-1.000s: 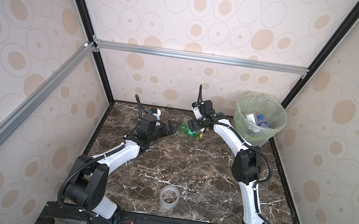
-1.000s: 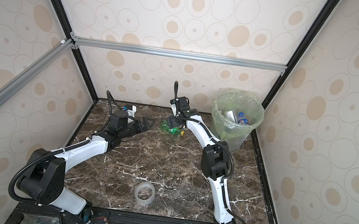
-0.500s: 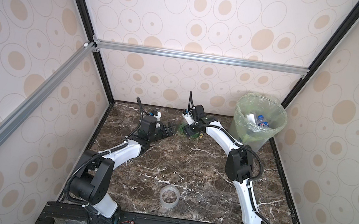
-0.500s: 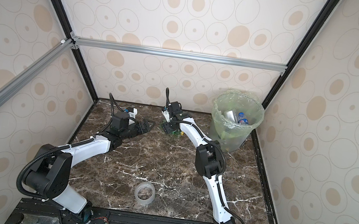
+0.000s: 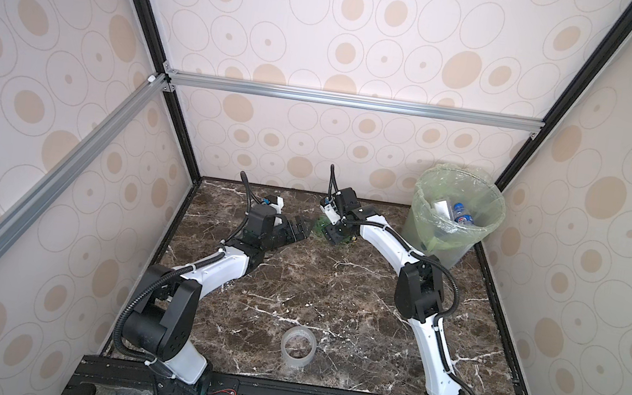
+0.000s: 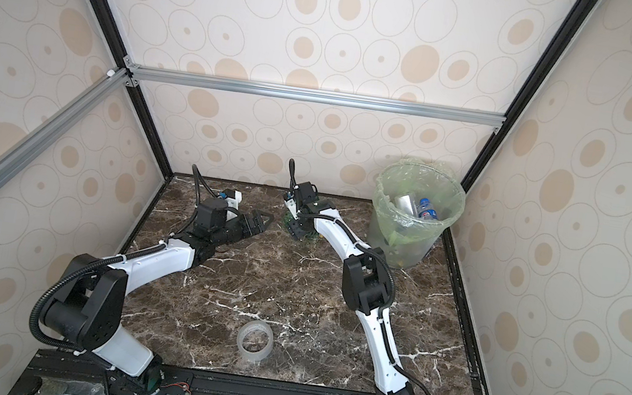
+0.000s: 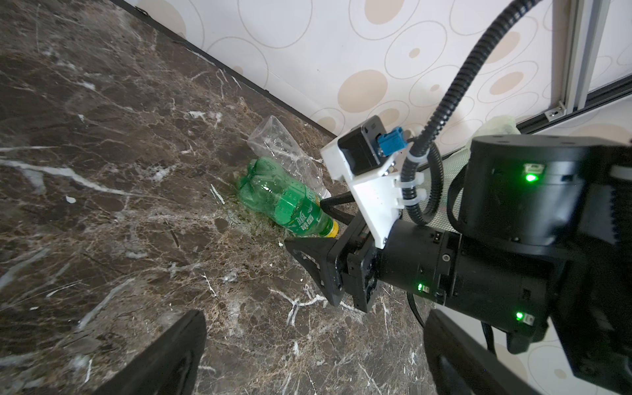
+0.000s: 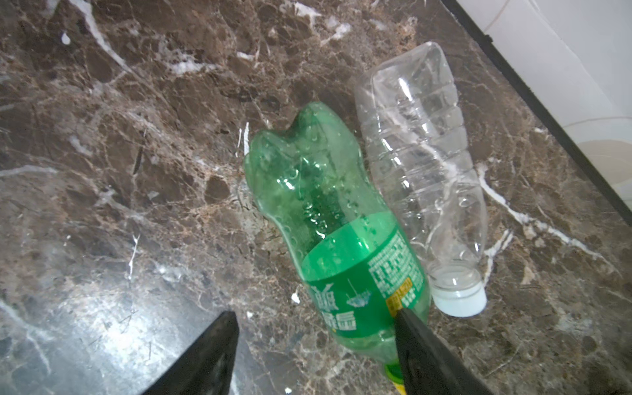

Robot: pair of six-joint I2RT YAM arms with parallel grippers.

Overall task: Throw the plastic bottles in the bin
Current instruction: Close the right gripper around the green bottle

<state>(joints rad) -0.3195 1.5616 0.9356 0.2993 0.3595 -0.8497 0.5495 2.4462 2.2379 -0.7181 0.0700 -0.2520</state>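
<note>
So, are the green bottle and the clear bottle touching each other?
Touching. In the right wrist view the green bottle and the clear bottle lie side by side, and their walls meet toward the cap ends, with a gap visible between them near the bases.

Two bottles [image 8: 335, 219] side by side (apparently touching), left of the bin [image 5: 464, 238]

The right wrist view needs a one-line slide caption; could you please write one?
Right claw, open, hovers over a green bottle lying beside a clear bottle on the marble table.
</note>
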